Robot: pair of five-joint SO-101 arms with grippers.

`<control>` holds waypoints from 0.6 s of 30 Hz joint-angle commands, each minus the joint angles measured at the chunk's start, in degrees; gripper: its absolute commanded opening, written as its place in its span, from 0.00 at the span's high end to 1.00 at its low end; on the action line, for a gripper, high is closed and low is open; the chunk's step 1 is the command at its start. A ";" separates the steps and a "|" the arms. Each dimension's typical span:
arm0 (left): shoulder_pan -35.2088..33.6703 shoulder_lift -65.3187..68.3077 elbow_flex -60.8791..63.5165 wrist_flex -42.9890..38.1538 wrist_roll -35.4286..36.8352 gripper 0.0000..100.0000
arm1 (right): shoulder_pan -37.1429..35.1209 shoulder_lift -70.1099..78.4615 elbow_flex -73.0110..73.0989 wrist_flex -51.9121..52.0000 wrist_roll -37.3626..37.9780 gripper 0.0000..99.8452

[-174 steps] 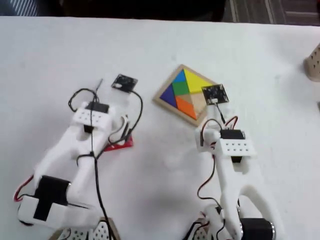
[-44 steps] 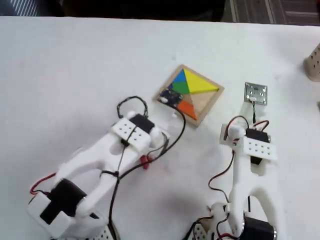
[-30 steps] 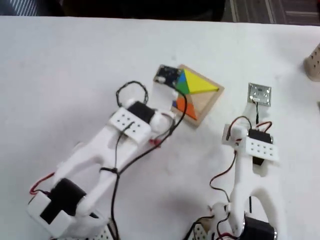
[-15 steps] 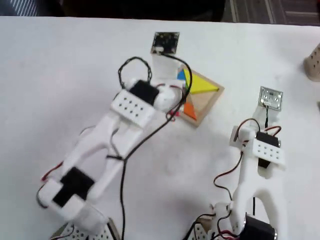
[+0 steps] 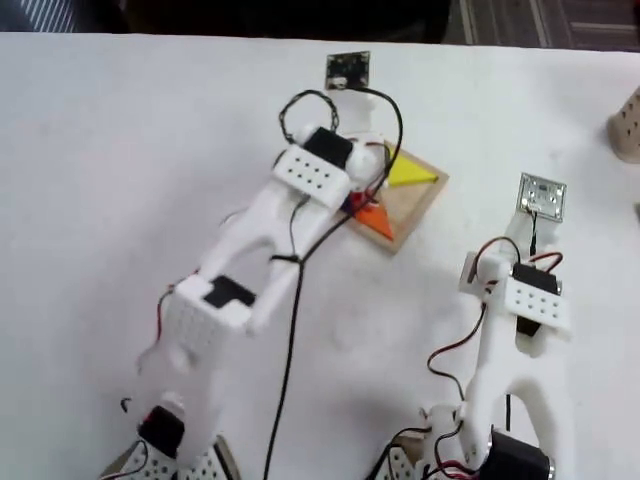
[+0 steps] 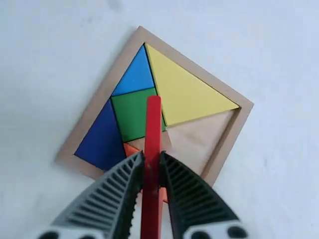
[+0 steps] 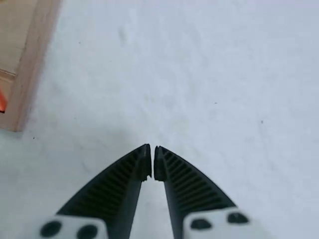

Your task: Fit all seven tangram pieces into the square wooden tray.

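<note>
The square wooden tray (image 6: 233, 130) lies turned like a diamond. It holds a yellow triangle (image 6: 184, 92), a light blue triangle (image 6: 134, 74), a green square (image 6: 133, 113), a dark blue piece (image 6: 99, 139) and an orange piece (image 5: 375, 220). One stretch of bare wood (image 6: 199, 142) shows beside the yellow triangle. My left gripper (image 6: 152, 162) hangs above the tray, shut on a red piece (image 6: 152, 129) held edge-on over the green square. My right gripper (image 7: 152, 162) is shut with nothing in it, over bare table beside a tray corner (image 7: 25, 64).
In the high view the left arm (image 5: 310, 175) stretches across the tray's (image 5: 425, 205) near-left side. The right arm (image 5: 525, 300) stands to the tray's right. A pale perforated object (image 5: 628, 125) sits at the table's right edge.
The left arm swung from the table's left side up over the tray with the red piece. The right arm drew back from the tray to the right.
</note>
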 commanded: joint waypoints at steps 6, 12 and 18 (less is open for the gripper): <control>-3.56 13.14 -20.22 6.59 0.44 0.89 | 0.40 -1.63 -0.44 -0.92 -0.53 0.98; -5.32 19.74 -31.21 16.18 0.18 0.69 | 0.22 -1.63 -0.44 -0.92 -0.53 0.98; -5.23 24.40 -40.70 22.68 -2.29 0.68 | -0.92 -1.63 -0.35 -0.92 -0.35 0.98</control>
